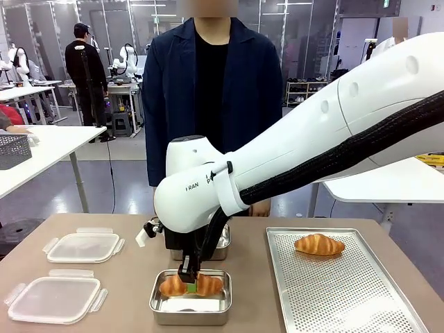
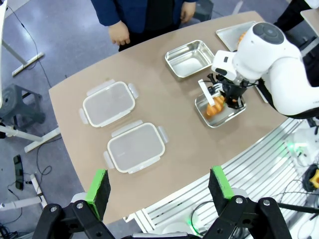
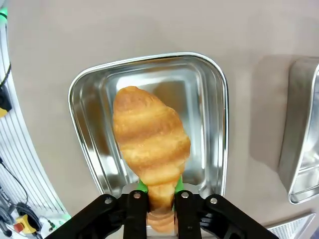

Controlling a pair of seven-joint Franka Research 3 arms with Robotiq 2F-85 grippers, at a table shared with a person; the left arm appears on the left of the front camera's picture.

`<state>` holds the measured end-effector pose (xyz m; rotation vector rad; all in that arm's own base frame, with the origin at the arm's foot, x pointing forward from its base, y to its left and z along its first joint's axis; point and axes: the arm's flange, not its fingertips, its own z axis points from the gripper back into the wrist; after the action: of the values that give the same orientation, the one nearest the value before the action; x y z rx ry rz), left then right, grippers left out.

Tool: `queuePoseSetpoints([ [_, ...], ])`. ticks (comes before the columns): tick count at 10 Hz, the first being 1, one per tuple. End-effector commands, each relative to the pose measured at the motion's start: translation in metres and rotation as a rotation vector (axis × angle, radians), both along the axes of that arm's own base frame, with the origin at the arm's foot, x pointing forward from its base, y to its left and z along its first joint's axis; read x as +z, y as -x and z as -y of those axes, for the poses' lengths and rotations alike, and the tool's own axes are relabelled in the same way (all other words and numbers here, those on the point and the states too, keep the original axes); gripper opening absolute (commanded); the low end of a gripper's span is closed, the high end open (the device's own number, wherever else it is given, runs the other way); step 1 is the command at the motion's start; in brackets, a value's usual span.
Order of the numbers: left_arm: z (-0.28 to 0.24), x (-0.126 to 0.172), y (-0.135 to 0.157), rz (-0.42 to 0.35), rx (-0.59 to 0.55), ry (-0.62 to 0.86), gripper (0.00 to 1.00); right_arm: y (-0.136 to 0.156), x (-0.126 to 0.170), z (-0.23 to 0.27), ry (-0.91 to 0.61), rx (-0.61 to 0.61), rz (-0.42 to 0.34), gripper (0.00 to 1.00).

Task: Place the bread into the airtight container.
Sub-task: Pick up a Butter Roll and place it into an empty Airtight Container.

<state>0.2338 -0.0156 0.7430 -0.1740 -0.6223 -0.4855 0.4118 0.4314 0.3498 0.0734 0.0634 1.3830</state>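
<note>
Two croissants, two steel containers (the rear one's half hidden), two clear lids, one perforated tray.

The tan counter carries five things. At its left lie two clear lids, the far lid just behind the near lid. Around the middle sit two steel boxes, the near container and the far container, slightly apart. A perforated tray lies at the right.

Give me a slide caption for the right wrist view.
Right gripper shut on a croissant, holding it over an open steel container.
</note>
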Motion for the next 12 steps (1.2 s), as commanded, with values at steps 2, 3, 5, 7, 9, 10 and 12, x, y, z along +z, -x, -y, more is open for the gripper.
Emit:
queuePoseSetpoints([
  [2,-0.001,0.004,0.0,-0.004,0.001,-0.007,1.0,0.004,0.002,-0.003,-0.006,-0.032,-0.008,1.0],
  [3,-0.001,0.004,0.0,-0.004,0.001,-0.007,1.0,0.005,0.003,-0.001,-0.013,-0.032,-0.007,0.63],
  [5,-0.001,0.004,0.0,-0.004,0.001,-0.007,1.0,0.007,0.007,0.006,-0.032,-0.024,-0.009,1.0],
  [7,-0.001,0.004,0.0,-0.004,0.001,-0.007,1.0,0.0,0.002,0.0,-0.009,-0.009,-0.005,1.0],
  [9,-0.001,0.004,0.0,-0.004,0.001,-0.007,1.0,0.0,0.002,0.0,-0.009,-0.009,-0.005,1.0],
  [10,-0.001,0.004,0.0,-0.004,0.001,-0.007,1.0,0.0,0.002,0.0,-0.009,-0.009,-0.005,1.0],
  [12,-0.001,0.004,0.0,-0.004,0.001,-0.007,1.0,0.0,0.002,0.0,-0.009,-0.009,-0.005,1.0],
])
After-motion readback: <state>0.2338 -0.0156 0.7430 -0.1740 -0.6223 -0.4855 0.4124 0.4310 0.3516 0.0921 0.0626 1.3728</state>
